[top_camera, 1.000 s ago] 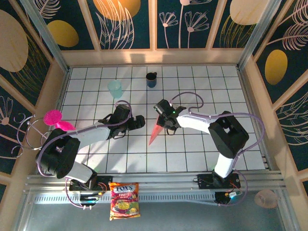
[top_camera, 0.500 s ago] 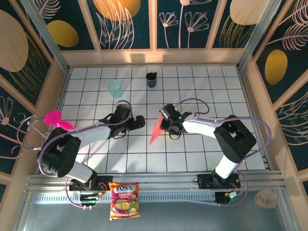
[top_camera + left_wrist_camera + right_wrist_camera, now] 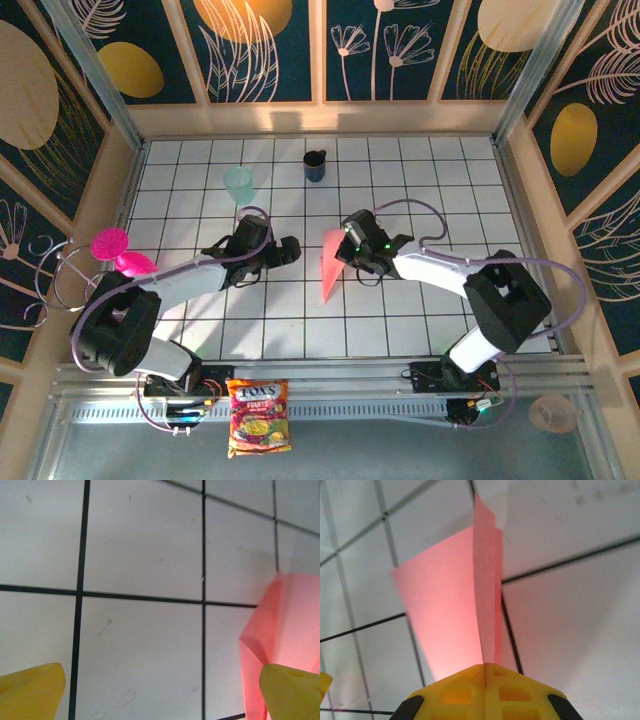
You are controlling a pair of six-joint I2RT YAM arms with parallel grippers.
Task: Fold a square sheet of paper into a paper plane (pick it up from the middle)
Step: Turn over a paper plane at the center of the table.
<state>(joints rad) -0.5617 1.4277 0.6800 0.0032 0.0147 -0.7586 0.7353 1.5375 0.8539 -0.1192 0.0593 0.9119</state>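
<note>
folding seems done, maybe wings left: my right jaws clamp the paper plane [image 3: 327, 272] dart, left jaws gape open.

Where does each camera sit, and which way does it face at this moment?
Top external: above and behind the robot, looking down on the tiled table; both arms show.
Left wrist: on the left end effector, facing the table; its open yellow fingers show.
Right wrist: on the right end effector, facing the paper plane that it pinches.
Shared: all three views see the paper plane.
</note>
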